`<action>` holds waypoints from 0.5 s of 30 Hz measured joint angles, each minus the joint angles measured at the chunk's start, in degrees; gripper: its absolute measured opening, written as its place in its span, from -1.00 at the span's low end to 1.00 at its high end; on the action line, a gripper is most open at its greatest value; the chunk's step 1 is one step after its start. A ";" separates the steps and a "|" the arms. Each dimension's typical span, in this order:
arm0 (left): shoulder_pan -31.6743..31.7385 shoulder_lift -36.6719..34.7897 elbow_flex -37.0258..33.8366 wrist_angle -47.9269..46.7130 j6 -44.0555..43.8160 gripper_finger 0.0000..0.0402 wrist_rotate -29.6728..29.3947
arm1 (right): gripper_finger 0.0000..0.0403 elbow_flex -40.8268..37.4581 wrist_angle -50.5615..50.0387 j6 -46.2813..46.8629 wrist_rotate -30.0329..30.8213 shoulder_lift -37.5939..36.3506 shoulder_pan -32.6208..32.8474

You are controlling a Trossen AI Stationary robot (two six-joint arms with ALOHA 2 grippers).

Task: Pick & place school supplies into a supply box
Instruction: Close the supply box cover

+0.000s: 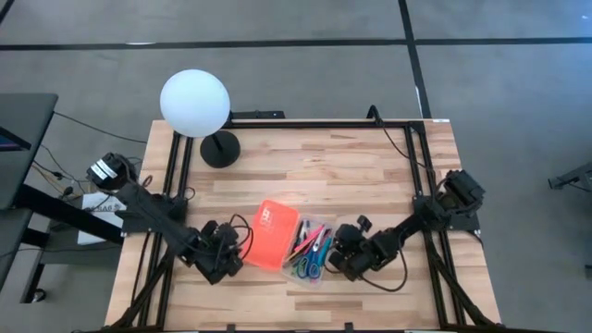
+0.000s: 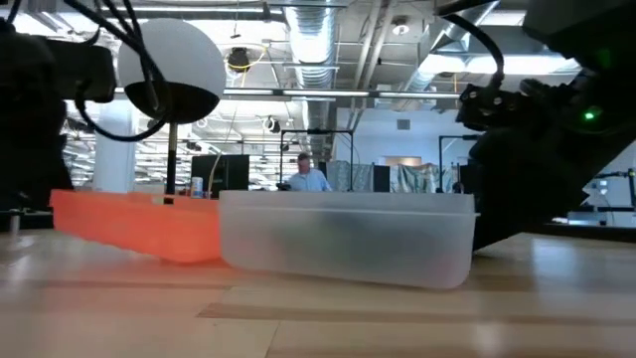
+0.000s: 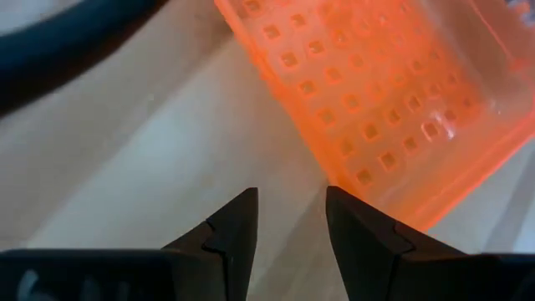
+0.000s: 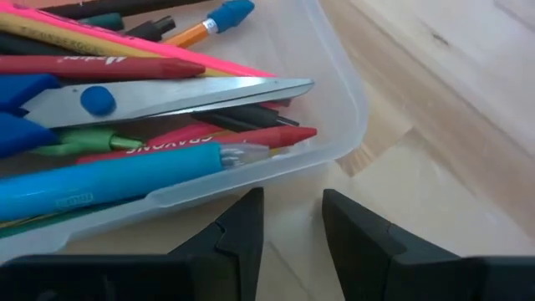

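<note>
A: Progress? Supplies look packed: scissors (image 4: 167,96), pens and pencils (image 4: 125,163) all lie in the clear box (image 1: 308,252); I'd say only the orange lid (image 1: 271,234) remains, lying just left of it.

B: Grippers? Left gripper (image 3: 288,219) just beside the lid, right gripper (image 4: 291,219) at the box's right wall; both parted, empty.

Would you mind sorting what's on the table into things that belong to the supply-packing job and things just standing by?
Job:
- clear box, holding the supplies
- scissors
- pens and pencils
- orange lid, beside the box

Standing by:
- white globe lamp
</note>
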 joint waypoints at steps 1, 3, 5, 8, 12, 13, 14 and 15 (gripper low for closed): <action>-0.59 0.66 0.00 0.79 -0.78 -0.32 -0.13 | -0.41 0.00 0.22 -0.98 -0.06 0.00 -0.17; -1.40 2.16 0.00 2.51 -2.25 -0.32 -0.22 | -0.41 -0.02 0.58 -3.19 -0.35 0.00 -0.63; -2.18 3.59 0.00 4.29 -3.34 -0.32 -0.21 | -0.41 -0.02 0.84 -5.19 -1.03 -0.04 -1.00; -3.09 5.57 0.00 7.64 -4.53 -0.32 -0.22 | -0.41 -0.04 0.84 -7.12 -1.47 -0.12 -1.31; -3.95 7.28 0.02 10.46 -5.84 -0.32 -1.16 | -0.41 -0.07 1.13 -10.17 -2.95 -0.48 -2.34; -4.24 7.31 0.04 10.52 -6.30 -0.32 -1.63 | -0.41 -0.07 1.20 -11.00 -3.29 -0.48 -2.68; -4.51 7.36 0.02 10.74 -6.90 -0.32 -2.06 | -0.41 -0.07 1.28 -11.81 -3.71 -0.48 -3.03; -4.63 7.40 0.02 10.93 -7.50 -0.32 -2.52 | -0.41 -0.07 1.48 -12.68 -4.26 -0.48 -3.41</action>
